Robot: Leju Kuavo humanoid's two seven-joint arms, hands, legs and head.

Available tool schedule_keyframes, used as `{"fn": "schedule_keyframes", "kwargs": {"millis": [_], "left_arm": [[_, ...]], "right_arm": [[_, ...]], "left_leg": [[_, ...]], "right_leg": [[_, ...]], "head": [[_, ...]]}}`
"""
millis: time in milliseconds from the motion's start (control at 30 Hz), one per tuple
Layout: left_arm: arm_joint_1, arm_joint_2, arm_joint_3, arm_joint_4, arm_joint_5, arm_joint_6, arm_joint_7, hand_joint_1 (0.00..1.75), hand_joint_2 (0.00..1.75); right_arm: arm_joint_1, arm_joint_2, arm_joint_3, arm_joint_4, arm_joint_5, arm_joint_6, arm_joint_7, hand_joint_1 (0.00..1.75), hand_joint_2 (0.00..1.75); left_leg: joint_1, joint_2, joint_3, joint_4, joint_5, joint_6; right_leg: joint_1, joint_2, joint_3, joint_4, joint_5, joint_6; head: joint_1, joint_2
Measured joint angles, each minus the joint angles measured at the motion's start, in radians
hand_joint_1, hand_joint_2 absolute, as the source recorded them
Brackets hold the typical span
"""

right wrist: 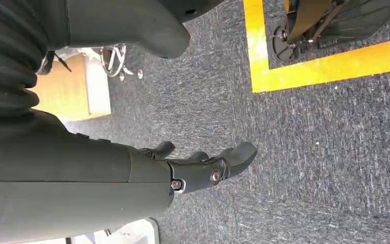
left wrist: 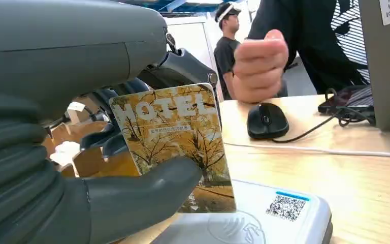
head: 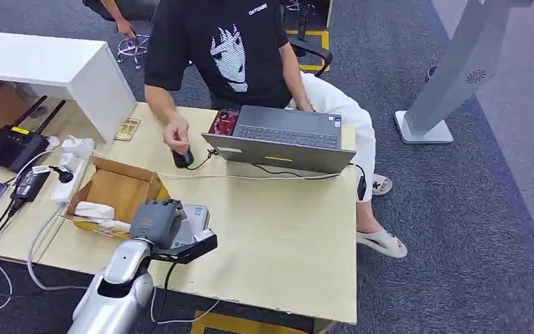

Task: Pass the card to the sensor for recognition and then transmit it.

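My left hand (left wrist: 81, 152) pinches the card (left wrist: 175, 145), printed "HOTEL", upright just over the white sensor (left wrist: 264, 218) with its QR code, on the desk (head: 278, 229). Right hand (right wrist: 203, 165) hangs over carpet, fingers loose, holding nothing.

floor: grey carpet (head: 459, 209), yellow tape line (right wrist: 304, 68) | furniture: wooden table (head: 278, 229), white desk (head: 42, 62)

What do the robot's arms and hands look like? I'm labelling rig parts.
The left arm is glossy silver, with a black cable alongside. The left hand has a grey ribbed cover, thick grey thumb and darker fingers. The right hand matches, with dark fingers.
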Motion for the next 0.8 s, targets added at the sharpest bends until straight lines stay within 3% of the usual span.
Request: {"fn": "schedule_keyframes", "kwargs": {"millis": [567, 800], "left_arm": [[-0.013, -0.002, 0.000, 0.035, -0.061, -0.007, -0.005, 1.75, 1.75], [-0.023, -0.006, 0.002, 0.060, -0.073, 0.024, -0.018, 1.75, 1.75]], "right_arm": [[-0.002, 0.003, -0.027, -0.008, 0.051, 0.023, -0.002, 0.00, 1.75], [-0.005, 0.003, -0.041, -0.008, 0.074, 0.029, -0.003, 0.00, 1.75]], "left_leg": [[0.000, 0.000, 0.000, 0.000, 0.000, 0.000], [0.000, 0.000, 0.001, 0.000, 0.000, 0.000]], "right_leg": [[0.000, 0.000, 0.001, 0.000, 0.000, 0.000], [0.000, 0.000, 0.001, 0.000, 0.000, 0.000]], "head": [[0.000, 0.000], [0.000, 0.000]]}}
